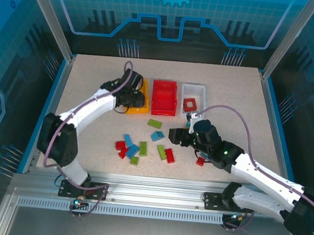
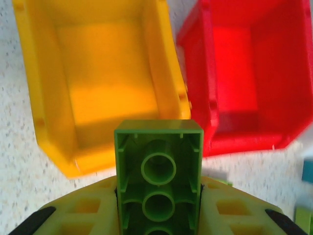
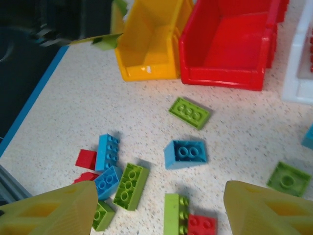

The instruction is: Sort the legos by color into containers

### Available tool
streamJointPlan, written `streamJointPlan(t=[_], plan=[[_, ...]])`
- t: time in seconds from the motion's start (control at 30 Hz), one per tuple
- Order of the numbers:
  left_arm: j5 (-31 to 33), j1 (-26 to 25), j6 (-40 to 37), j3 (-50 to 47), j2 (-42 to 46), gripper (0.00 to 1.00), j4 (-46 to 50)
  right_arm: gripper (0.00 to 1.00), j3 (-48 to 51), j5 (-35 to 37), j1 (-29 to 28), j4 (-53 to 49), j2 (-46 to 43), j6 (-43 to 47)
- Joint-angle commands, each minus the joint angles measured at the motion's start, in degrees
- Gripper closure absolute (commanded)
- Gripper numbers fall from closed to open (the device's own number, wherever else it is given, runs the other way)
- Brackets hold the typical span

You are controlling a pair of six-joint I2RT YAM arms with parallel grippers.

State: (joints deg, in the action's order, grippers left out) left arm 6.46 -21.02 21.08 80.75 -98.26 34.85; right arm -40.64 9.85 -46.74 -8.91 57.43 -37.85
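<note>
Green brick (image 2: 158, 176) is seen clamped in the left gripper (image 1: 132, 98), its long axis pointed at the yellow bin (image 2: 44, 98), whose near wall lies just ahead. Right gripper (image 1: 176, 135) is held apart above loose bricks (image 3: 131, 185) on the worktop (image 3: 234, 132).

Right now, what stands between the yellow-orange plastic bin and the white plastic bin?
The red rectangular plastic bin stands between the yellow-orange bin and the white bin, all three in one row; the top external view shows this.
</note>
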Motion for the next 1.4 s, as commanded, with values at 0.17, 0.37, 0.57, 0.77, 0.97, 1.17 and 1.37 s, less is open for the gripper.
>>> streamJointPlan(t=[0.17,0.37,0.57,0.77,0.97,1.17,1.37], plan=[[-5.52,6.42,1.60,12.98,-15.52,0.74,1.24,0.31,-9.24,-0.96,0.04,7.28,9.07,4.44],[-9.01,8.08,2.20,18.86,-22.64,0.67,0.79,0.31,-13.09,-0.99,-0.91,6.73,13.03,4.89],[-9.64,8.19,3.64,17.74,-20.74,0.37,0.32,0.31,-13.51,2.88,-1.07,0.65,13.68,4.78],[-10.77,8.10,5.21,12.50,-12.65,0.36,-0.78,0.32,-10.97,14.20,-0.01,-9.63,9.83,1.80],[-12.92,5.70,8.44,2.48,-0.13,0.36,-5.12,0.34,-12.76,15.03,8.35,-23.62,13.23,-2.12],[-10.05,-4.45,9.44,-13.81,16.02,0.31,-13.77,0.35,-21.36,12.81,12.47,-28.07,26.67,-2.64],[-7.31,-12.66,15.23,-31.73,32.21,0.28,-23.07,0.35,-31.04,14.26,12.64,-32.47,39.76,-5.03]])
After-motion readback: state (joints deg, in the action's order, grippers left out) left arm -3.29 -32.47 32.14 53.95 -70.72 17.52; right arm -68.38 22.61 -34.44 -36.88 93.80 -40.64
